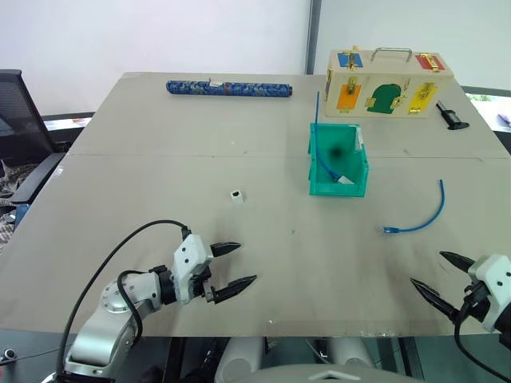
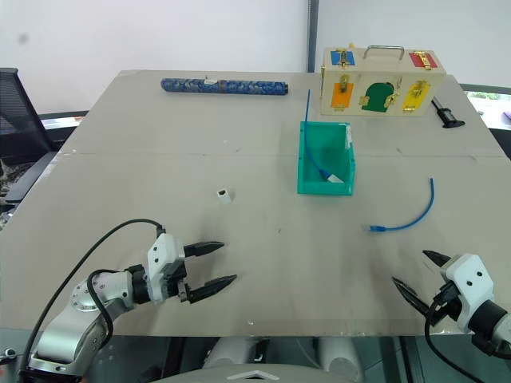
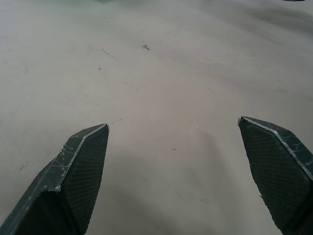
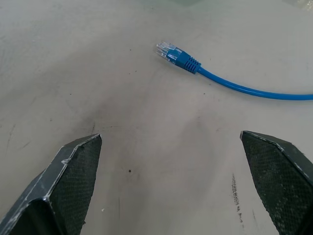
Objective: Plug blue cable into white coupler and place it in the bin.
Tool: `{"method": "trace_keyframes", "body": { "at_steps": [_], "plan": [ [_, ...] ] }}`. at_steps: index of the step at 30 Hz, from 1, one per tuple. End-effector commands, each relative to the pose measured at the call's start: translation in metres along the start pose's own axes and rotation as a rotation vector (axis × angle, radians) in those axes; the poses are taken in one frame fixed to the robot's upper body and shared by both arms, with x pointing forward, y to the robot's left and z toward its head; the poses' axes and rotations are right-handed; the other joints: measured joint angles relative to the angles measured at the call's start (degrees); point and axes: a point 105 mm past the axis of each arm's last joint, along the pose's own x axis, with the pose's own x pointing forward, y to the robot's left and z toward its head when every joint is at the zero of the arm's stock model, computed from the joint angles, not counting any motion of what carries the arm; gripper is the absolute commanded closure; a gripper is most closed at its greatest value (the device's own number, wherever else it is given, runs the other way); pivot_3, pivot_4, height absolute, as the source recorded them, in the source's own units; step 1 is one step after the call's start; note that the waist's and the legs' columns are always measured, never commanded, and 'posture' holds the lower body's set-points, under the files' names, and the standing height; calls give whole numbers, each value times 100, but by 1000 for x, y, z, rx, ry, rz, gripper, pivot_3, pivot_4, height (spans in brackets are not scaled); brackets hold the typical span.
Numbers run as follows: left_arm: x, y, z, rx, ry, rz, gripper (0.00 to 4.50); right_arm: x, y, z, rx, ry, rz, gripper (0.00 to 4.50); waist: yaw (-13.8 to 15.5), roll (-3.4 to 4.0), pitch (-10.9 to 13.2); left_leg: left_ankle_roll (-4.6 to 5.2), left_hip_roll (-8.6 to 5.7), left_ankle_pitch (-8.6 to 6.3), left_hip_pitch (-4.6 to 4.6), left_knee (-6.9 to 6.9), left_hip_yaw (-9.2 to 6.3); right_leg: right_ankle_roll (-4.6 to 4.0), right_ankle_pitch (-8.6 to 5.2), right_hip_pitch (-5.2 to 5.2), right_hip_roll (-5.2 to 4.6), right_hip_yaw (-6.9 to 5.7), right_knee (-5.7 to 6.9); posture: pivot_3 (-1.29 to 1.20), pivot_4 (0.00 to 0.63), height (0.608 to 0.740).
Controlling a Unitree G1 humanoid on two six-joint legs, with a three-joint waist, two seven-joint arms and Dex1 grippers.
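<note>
Cable first, by my reading: the blue cable [image 1: 421, 216] lies on the table [image 1: 160, 175] on the robot's right side, ahead of the right gripper [image 1: 439, 273] and slightly inboard of it, with nothing between them. Its long axis curves from the far end near the table's right edge down to the clear plug [image 4: 167, 50], which points toward the table's middle; in the right wrist view the plug sits just beyond the spread fingertips [image 4: 73, 161]. The right arm is clearly the nearer one for it. The white coupler [image 1: 236, 194] rests alone left of centre, ahead of the left gripper [image 1: 233, 266] and well apart from the cable, so the left arm is better placed for that piece. Both grippers hang just above the tabletop with their jaws wide apart and hold nothing. The bin [image 1: 338, 163] stands beyond the cable toward the far side, and a second, straighter blue cord [image 1: 319, 132] already leans in it. No brand, label or legible writing can be made out anywhere.
</note>
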Motion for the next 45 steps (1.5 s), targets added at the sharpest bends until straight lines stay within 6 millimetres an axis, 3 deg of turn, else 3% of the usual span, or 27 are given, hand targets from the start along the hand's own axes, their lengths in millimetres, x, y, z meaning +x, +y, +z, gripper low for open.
{"method": "trace_keyframes", "body": {
  "at_steps": [1,4,11,13,16,24,27,31,36,40,45],
  "plan": [
    [3,1,14,44,-55,-28,165,5,-6,16,-63,-33,4,0,1,0,0,0,0,0,0,0,0,0,0,0,0,0,0,0,150,738],
    [7,-4,35,64,-120,-112,165,17,-11,37,-192,10,51,0,-21,6,4,0,0,0,0,9,7,0,2,0,-1,1,1,0,150,738],
    [13,-17,53,126,-137,-211,165,43,-17,60,-268,88,261,0,-36,4,6,0,0,0,-4,5,28,-23,16,0,3,-8,-1,0,150,738],
    [16,-20,56,140,-139,-226,0,54,-24,61,-293,111,288,563,-33,3,8,1,-1,0,-4,7,31,-25,18,1,2,-9,-5,0,150,738],
    [18,-26,58,152,-140,-243,0,70,-35,56,-354,153,298,1816,-27,-1,9,2,-2,-1,-6,7,31,-25,18,1,2,-9,-8,0,150,738],
    [20,-31,64,164,-146,-231,0,94,-49,42,-397,253,346,1816,-40,1,9,3,-4,-1,-6,8,32,-22,23,1,2,-8,-7,0,150,738],
    [20,-32,64,165,-146,-225,0,101,-50,41,-407,263,375,2751,-49,-1,8,3,-3,-1,-1,9,33,-23,22,2,2,-7,-7,0,150,738],
    [19,-30,60,158,-141,-201,0,106,-29,55,-412,217,467,4347,-60,-3,7,3,-2,-1,3,12,34,-24,22,6,4,-6,-6,0,150,738],
    [18,-24,55,170,-126,-175,0,113,14,72,-487,201,590,4430,-61,1,8,3,2,-1,3,8,30,-22,23,4,6,-8,-3,0,150,738],
    [16,-15,46,170,-80,-146,0,141,62,94,-527,178,660,4430,-111,1,9,3,1,-1,2,9,21,-12,29,0,4,1,-3,0,150,738],
    [14,3,40,195,-21,-113,0,172,88,100,-626,195,686,4430,-23,6,12,2,-6,-1,-12,10,14,-12,32,-5,4,-22,-3,0,150,738]
  ]
}}
